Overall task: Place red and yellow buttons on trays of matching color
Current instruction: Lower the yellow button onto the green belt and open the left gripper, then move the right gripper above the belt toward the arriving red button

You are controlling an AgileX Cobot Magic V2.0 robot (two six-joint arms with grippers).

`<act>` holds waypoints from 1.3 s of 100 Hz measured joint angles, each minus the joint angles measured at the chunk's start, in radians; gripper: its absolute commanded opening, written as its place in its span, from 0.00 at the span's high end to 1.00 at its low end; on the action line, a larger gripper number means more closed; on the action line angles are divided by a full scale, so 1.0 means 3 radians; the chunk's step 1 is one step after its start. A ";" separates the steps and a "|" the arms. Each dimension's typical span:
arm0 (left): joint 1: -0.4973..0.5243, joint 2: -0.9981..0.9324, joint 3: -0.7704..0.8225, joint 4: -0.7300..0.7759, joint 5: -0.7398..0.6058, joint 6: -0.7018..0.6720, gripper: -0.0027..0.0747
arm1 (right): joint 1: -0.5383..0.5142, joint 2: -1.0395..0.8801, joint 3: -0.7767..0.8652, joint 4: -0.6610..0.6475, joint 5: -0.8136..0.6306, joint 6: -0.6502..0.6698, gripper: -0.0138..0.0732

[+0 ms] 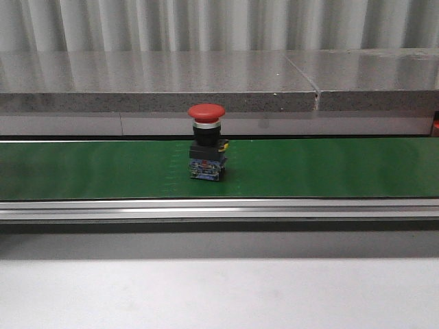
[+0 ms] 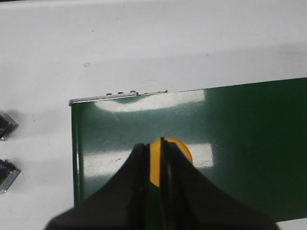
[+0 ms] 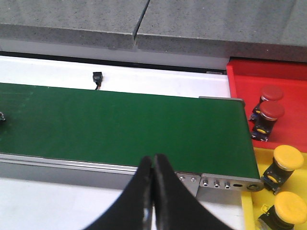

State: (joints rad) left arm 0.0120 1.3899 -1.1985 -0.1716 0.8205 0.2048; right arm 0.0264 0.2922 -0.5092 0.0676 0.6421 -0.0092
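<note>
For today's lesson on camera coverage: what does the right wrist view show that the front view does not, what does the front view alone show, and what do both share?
Only the right wrist view shows the red tray holding two red buttons, the yellow tray holding two yellow buttons, the end of the belt, and the shut right gripper. Only the front view shows a red button standing upright on the belt. Both show the green conveyor belt and the grey stone ledge behind it.
</note>
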 measured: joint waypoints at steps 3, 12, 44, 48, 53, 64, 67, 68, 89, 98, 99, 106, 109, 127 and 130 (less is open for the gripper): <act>-0.0014 -0.0057 0.0087 0.0015 -0.0054 0.0005 0.99 | 0.0000 0.0000 0.0000 0.0000 0.0000 0.0000 0.92; -0.0090 -0.0264 0.0317 0.0085 -0.0258 0.0012 0.99 | 0.0000 0.0000 0.0000 0.0000 0.0000 0.0000 0.92; -0.0336 -0.1103 0.1184 0.0196 -0.0748 0.0017 0.99 | 0.0000 0.0000 0.0000 0.0000 0.0000 0.0000 0.92; -0.0336 -0.1213 0.1281 0.0176 -0.0755 0.0017 0.99 | 0.0000 0.0000 0.0000 0.0000 0.0000 0.0000 0.92; -0.0338 -0.1348 0.1395 0.0159 -0.0767 0.0017 0.99 | 0.0000 0.0000 0.0000 0.0000 0.0000 0.0000 0.92; -0.0338 -0.1684 0.1643 0.0129 -0.0783 0.0017 0.99 | 0.0000 0.0000 0.0000 0.0000 0.0000 0.0000 0.92; -0.0338 -0.1774 0.1704 0.0119 -0.0786 0.0017 0.99 | 0.0000 0.0000 0.0000 0.0000 0.0000 0.0000 0.92; -0.0338 -0.1797 0.1718 0.0112 -0.0786 0.0017 0.99 | 0.0000 0.0000 0.0000 0.0000 0.0000 0.0000 0.92; -0.0338 -0.2524 0.2098 0.0039 -0.0777 0.0017 0.99 | 0.0000 0.0000 0.0000 0.0000 0.0000 0.0000 0.92; -0.0338 -0.2808 0.2231 0.0039 -0.0701 0.0017 0.99 | 0.0000 0.0000 0.0000 0.0000 0.0000 0.0000 0.92; -0.0338 -0.2849 0.2250 0.0039 -0.0693 0.0017 0.99 | 0.0000 0.0000 0.0000 0.0000 0.0000 0.0000 0.92; -0.0338 -0.3042 0.2338 0.0039 -0.0671 0.0017 0.99 | 0.0000 0.0000 0.0000 0.0000 0.0000 0.0000 0.92; -0.0338 -0.3115 0.2369 0.0039 -0.0665 0.0017 0.99 | 0.0000 0.0000 0.0000 0.0000 0.0000 0.0000 0.92; -0.0338 -0.3465 0.2483 0.0032 -0.0653 0.0017 0.99 | 0.0000 0.0000 0.0008 0.0000 -0.0036 0.0000 0.92; -0.0338 -0.3497 0.2490 0.0032 -0.0653 0.0017 0.99 | 0.0000 0.0000 0.0014 0.0000 -0.0069 0.0000 0.92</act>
State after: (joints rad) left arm -0.0896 0.3409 -0.4516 -0.1621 0.6245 0.2097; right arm 0.0264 0.2922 -0.5050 0.0676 0.6213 -0.0092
